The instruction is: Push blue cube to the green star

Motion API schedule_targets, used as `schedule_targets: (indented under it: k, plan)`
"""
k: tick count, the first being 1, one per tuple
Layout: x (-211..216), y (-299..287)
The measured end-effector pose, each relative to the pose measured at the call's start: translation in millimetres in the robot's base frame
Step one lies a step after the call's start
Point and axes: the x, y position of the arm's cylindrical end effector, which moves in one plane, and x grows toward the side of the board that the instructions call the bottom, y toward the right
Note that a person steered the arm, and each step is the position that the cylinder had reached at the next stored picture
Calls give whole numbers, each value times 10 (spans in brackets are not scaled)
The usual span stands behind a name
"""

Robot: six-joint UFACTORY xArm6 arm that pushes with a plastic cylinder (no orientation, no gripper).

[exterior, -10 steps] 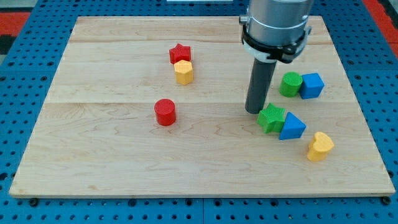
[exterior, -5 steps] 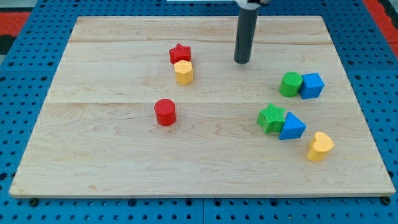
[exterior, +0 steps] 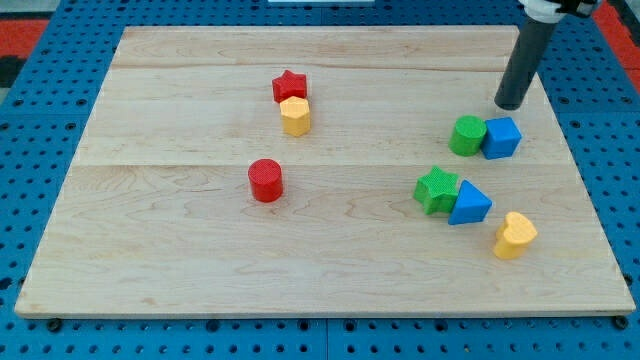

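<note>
The blue cube (exterior: 502, 137) sits at the view's right, touching a green cylinder (exterior: 466, 135) on its left. The green star (exterior: 437, 189) lies below them, touching a blue triangle (exterior: 469, 204) on its right. My tip (exterior: 510, 104) stands just above the blue cube, a small gap away from it, towards the view's top.
A yellow heart-shaped block (exterior: 515, 235) lies at the lower right. A red star (exterior: 289, 86) touches a yellow hexagon (exterior: 295, 116) at the upper middle. A red cylinder (exterior: 266, 181) stands left of centre. The wooden board (exterior: 150, 250) lies on a blue pegboard.
My tip moved from beside the green star up to the board's top middle, then right to just above the blue cube. No block has moved.
</note>
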Motion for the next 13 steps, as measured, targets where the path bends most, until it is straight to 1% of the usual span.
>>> schedule_targets:
  k: [2, 3, 4, 5, 6, 7, 8, 11, 13]
  plan:
    - [187, -120]
    - [350, 127]
    - [454, 90]
    - [333, -122]
    - [178, -141]
    - [501, -228]
    - [698, -257]
    - [713, -280]
    - [575, -171]
